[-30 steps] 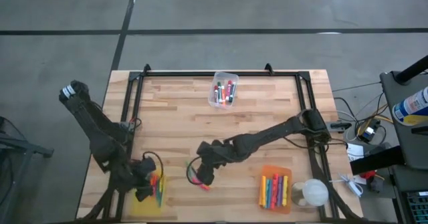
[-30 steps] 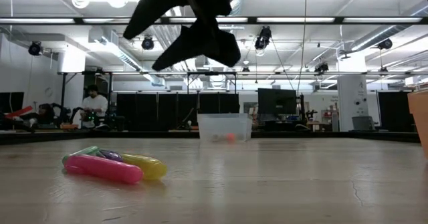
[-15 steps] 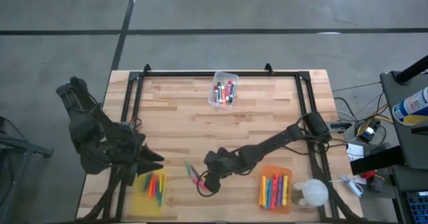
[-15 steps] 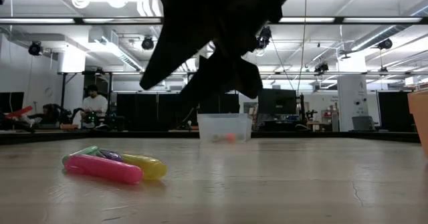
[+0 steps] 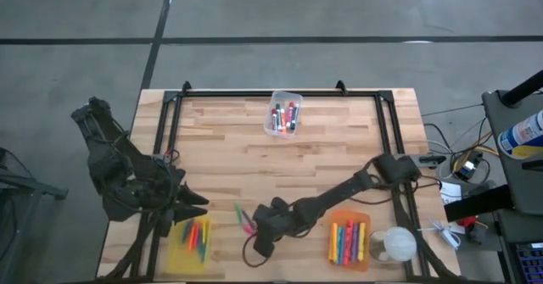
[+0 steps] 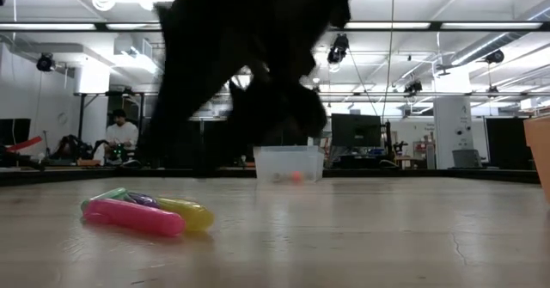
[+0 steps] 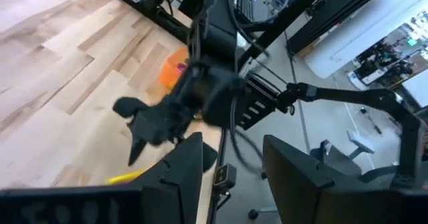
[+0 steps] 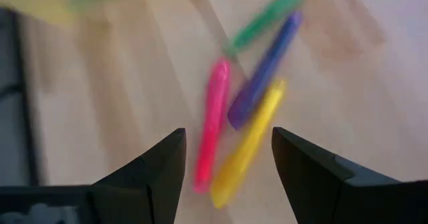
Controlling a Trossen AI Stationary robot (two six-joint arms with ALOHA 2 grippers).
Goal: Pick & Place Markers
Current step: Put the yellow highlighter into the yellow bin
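Four loose markers [image 8: 244, 110], pink, yellow, purple and green, are seen lying together on the wooden table [image 5: 322, 148], just beyond the right gripper [image 8: 227, 160], whose fingers are spread and empty. The left gripper [image 7: 231, 160] is held, fingers spread, beside the yellow bin [image 5: 180, 243].

No text, label, brand, number or sign can be read on anything in these views.
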